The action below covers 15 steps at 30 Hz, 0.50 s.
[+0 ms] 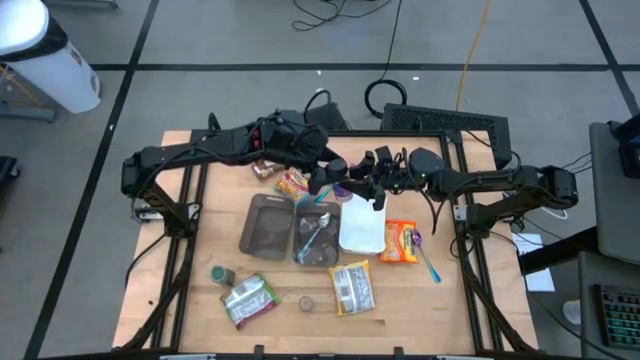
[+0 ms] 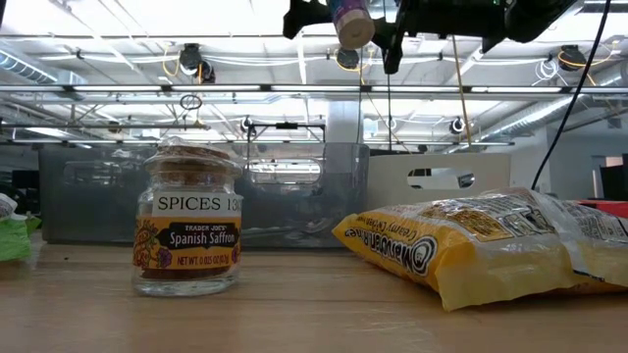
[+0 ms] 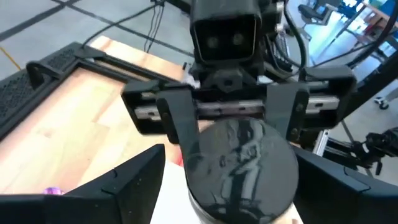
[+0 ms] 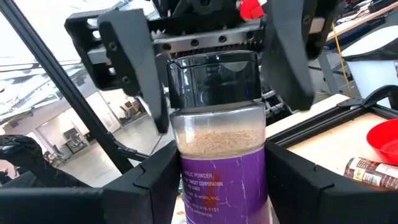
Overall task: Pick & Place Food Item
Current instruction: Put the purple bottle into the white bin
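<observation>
A spice bottle (image 4: 221,180) with a purple label, pale powder and a black cap (image 3: 242,162) hangs high above the middle of the table, between my two grippers. My right gripper (image 4: 221,152) comes in from the table's right and is shut on the bottle's body. My left gripper (image 3: 231,155) comes in from the table's left and stands open. Its fingers (image 4: 127,59) flank the cap with a gap on each side. In the high view the two grippers meet over the trays (image 1: 358,185). In the low view the bottle (image 2: 351,22) shows at the top edge. My right gripper pinches the bottle's labelled body (image 4: 186,180), below the cap, between its two fingers (image 4: 152,186). It reaches in roughly level from the table's right. The bottle is lifted well clear of the table, its cap end toward my left gripper.
Below the grippers stand two grey trays and a white tub (image 1: 362,230). Around them lie an orange packet (image 1: 400,241), a yellow packet (image 1: 352,287), a green packet (image 1: 248,300), two small jars (image 1: 222,274) and a purple spoon (image 1: 431,266).
</observation>
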Each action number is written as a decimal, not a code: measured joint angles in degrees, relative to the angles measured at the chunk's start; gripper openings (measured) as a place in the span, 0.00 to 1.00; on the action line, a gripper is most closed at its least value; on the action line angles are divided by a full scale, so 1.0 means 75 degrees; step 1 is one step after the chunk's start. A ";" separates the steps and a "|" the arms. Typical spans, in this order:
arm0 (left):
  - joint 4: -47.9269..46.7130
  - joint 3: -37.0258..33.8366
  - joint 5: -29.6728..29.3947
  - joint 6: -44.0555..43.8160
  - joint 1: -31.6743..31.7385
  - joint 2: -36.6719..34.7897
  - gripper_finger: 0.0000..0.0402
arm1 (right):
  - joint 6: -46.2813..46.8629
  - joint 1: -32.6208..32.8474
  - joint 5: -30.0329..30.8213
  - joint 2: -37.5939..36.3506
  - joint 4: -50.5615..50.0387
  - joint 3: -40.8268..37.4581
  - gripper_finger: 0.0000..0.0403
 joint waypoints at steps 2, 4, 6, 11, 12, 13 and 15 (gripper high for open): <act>0.0091 -0.0001 0.0003 0.0005 0.0047 0.0000 0.75 | -0.0001 0.0000 -0.0002 0.0000 0.0059 0.0000 0.48; 0.0189 -0.0001 0.0049 0.0004 0.0090 0.0000 0.74 | 0.0002 0.0000 0.0007 0.0000 0.0095 0.0000 0.48; 0.0246 -0.0003 0.0036 0.0008 0.0148 -0.0051 0.75 | 0.0005 -0.0003 0.0006 0.0000 0.0140 0.0000 0.48; 0.0020 -0.0005 0.0039 0.0049 0.0267 -0.0318 0.76 | 0.0074 -0.0003 0.0007 0.0000 0.0200 0.0000 0.48; -0.0056 -0.0003 0.0041 0.0054 0.0290 -0.0383 0.77 | 0.0075 -0.0006 0.0009 -0.0008 0.0206 0.0000 0.48; -0.0152 -0.0004 0.0035 0.0060 0.0308 -0.0463 0.76 | 0.0076 -0.0020 0.0005 -0.0027 0.0212 0.0000 0.48; -0.0501 -0.0004 0.0013 0.0064 0.0348 -0.0633 0.76 | 0.0074 -0.0070 -0.0026 -0.0044 0.0236 -0.0003 0.48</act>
